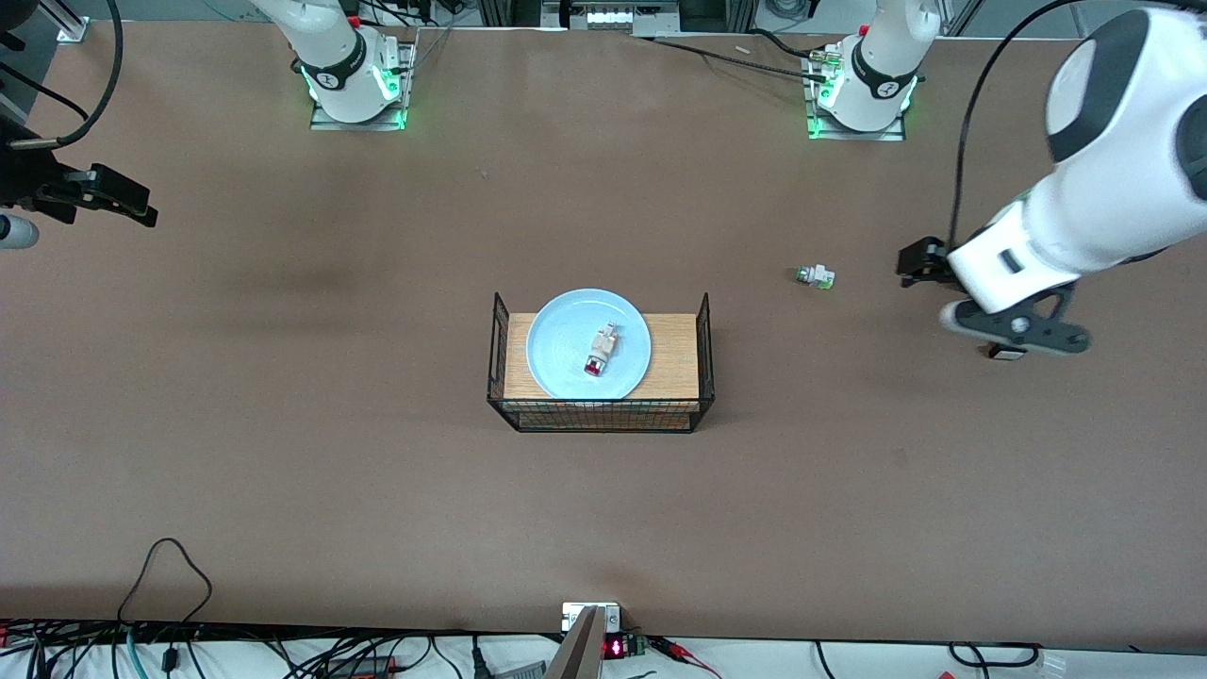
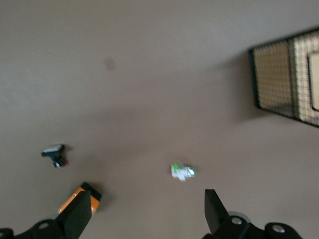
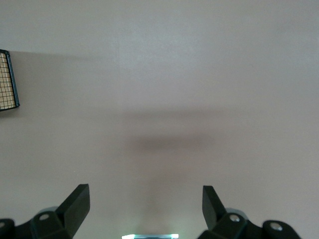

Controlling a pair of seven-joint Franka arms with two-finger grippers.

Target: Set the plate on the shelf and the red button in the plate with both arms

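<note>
I read the job as done: the plate (image 1: 588, 343) sits on the wooden tray (image 1: 673, 356) mid-table, the red button (image 1: 601, 352) lying on it. My left gripper (image 2: 147, 211) and right gripper (image 3: 146, 205) hang wide and empty over opposite table ends.

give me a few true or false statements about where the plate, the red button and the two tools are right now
1. The round pale-blue glossy plate lies on the wooden tray with black mesh ends. True.
2. The small white push-button with a red cap lies on bare table. False: it lies on the plate.
3. The left tool grips the white part with a green tip. False: its fingers are open and empty, and that part lies on the table.
4. The right tool is open and holds nothing. True.
5. An orange box sits inside the tray. False: it is on the table near the left tool.
</note>
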